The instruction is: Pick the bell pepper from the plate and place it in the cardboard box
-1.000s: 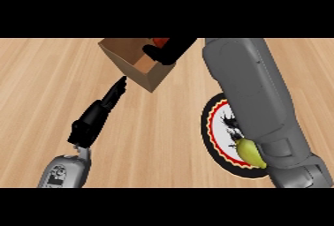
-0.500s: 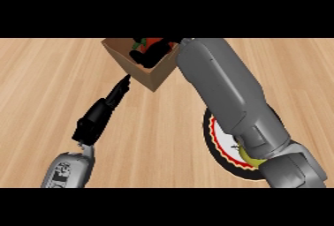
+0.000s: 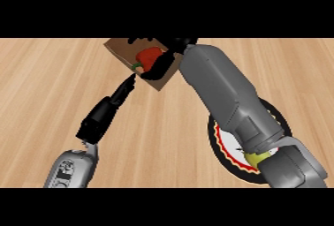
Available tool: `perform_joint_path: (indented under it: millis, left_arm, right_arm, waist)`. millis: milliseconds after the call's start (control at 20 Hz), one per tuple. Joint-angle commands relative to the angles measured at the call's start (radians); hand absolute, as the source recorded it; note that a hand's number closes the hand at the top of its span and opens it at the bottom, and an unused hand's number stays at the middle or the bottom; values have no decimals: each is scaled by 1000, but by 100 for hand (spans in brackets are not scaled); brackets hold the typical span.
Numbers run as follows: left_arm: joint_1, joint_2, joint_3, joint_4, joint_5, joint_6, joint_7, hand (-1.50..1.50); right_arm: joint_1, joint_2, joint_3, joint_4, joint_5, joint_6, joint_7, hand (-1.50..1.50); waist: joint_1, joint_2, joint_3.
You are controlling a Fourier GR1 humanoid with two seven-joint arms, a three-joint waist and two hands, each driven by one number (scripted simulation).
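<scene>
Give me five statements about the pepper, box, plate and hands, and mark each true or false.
1. The red pepper is at the box, not on the plate. True.
2. The box sits at the counter's near edge. False: it is at the far edge.
3. The right hand is at the box. True.
4. The plate lies left of the box. False: it lies lower right, partly under the right forearm.
5. The left hand holds the pepper. False: its straight fingers hold nothing.

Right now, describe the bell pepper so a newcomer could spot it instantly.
Find the brown cardboard box at the top of the wooden counter, above the plate. The bell pepper sits in it beside the black right hand: the only red thing there, with a green stem.
</scene>
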State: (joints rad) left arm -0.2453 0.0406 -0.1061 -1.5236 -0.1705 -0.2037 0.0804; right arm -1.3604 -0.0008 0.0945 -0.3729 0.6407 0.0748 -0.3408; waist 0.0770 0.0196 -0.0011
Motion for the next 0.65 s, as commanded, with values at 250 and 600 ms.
perform_joint_path:
  millis: [250, 600]
  left_arm:
    - [-11, 5, 4, 16, 0, -9, -10, 0]
    - [-32, -2, 6, 19, -13, 8, 5, 0]
  right_arm:
    - [-16, 1, -194, 71, -248, 6, -92, -150]
    - [-35, -89, -395, 122, -427, 134, -123, -150]
  waist:
    - [4, 3, 1]
    - [-4, 13, 2]
